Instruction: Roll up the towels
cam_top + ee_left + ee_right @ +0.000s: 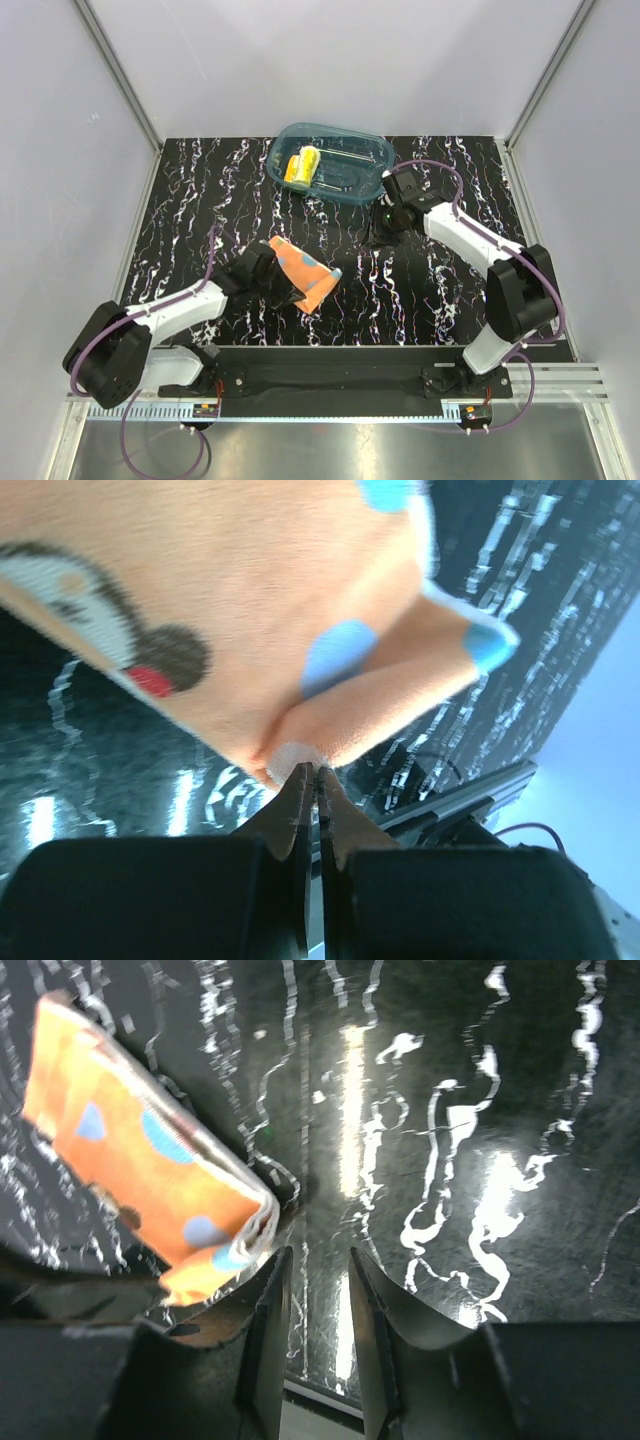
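Note:
An orange towel (303,268) with light-blue dots lies folded over near the table's middle front. My left gripper (290,293) is shut on its near edge; the left wrist view shows the fingertips (300,780) pinching a pale corner of the orange towel (250,630). A yellow towel (302,165) sits rolled inside the teal tub (365,165). My right gripper (385,225) hovers open over bare table to the right of the orange towel. In its wrist view the right gripper (318,1260) has nothing between its jaws, and the orange towel (140,1165) lies to the left.
The teal tub stands at the back centre of the black marbled table (430,290). Grey walls close in the left, back and right sides. A metal rail (330,370) carrying the arm bases runs along the near edge.

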